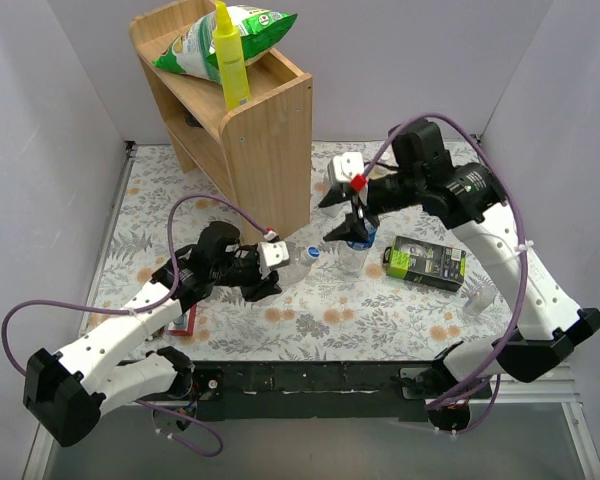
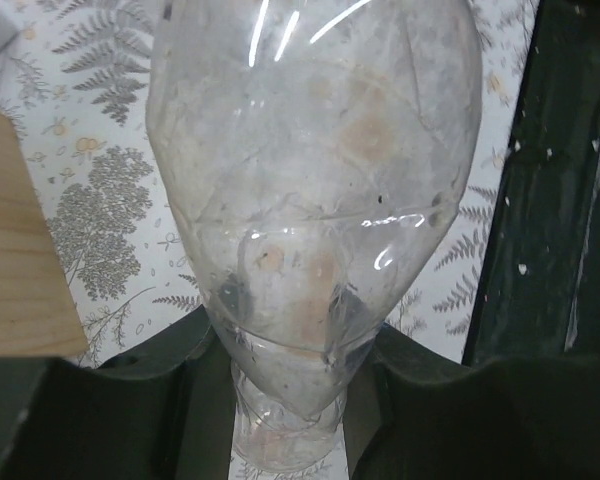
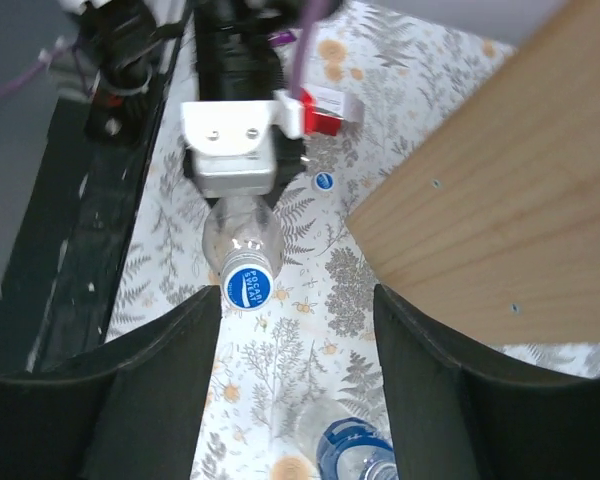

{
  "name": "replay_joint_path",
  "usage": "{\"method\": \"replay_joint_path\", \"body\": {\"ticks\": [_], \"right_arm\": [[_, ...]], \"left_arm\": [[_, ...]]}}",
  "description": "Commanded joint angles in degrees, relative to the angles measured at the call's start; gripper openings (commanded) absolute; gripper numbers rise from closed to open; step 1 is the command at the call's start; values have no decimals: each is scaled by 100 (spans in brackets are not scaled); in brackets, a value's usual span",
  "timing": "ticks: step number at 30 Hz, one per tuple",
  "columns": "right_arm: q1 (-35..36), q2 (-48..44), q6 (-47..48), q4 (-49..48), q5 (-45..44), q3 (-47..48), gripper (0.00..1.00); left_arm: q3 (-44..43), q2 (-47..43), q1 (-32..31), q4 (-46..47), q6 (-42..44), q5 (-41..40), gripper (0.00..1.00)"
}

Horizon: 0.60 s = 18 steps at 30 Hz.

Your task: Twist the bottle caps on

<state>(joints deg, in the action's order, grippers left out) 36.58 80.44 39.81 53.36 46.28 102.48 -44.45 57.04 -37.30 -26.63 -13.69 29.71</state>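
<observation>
1. Plain clear plastic water bottle (image 2: 310, 180): held on its side over the floral tablecloth (image 1: 310, 310), body clamped between the jaws of the left gripper (image 1: 270, 270). A round blue printed cap (image 3: 247, 287) sits on its neck.
2. Small whitish-blue round cap (image 3: 323, 181): loose on the cloth, near the corner of the wooden shelf unit (image 1: 265, 140).
3. Clear bottle with blue label (image 3: 352, 450): on the cloth below the right gripper (image 3: 298, 300), whose jaws stand wide, holding nothing.
4. Green-and-black box (image 1: 425, 262): just beside item 3.
</observation>
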Motion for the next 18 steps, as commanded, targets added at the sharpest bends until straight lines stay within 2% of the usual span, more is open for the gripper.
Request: {"method": "replay_joint_path", "body": {"ticks": [1,6,13,18], "right_arm": [[420,85,2363,1412,74,-193,67],[894,138,3119,1589,-304,-333,64],[1185,367,3673,2151,-506,-237,61],[1325,349,3814,2152,-647,-377,60]], "left_arm": [[-407,185,-5,-1089,1307,597,0],[-565,299,-5,-1204,1844,667,0],[-592,238,-5,-1169,1870,676,0],[-521,80,-5,-1046,1730,667,0]]}}
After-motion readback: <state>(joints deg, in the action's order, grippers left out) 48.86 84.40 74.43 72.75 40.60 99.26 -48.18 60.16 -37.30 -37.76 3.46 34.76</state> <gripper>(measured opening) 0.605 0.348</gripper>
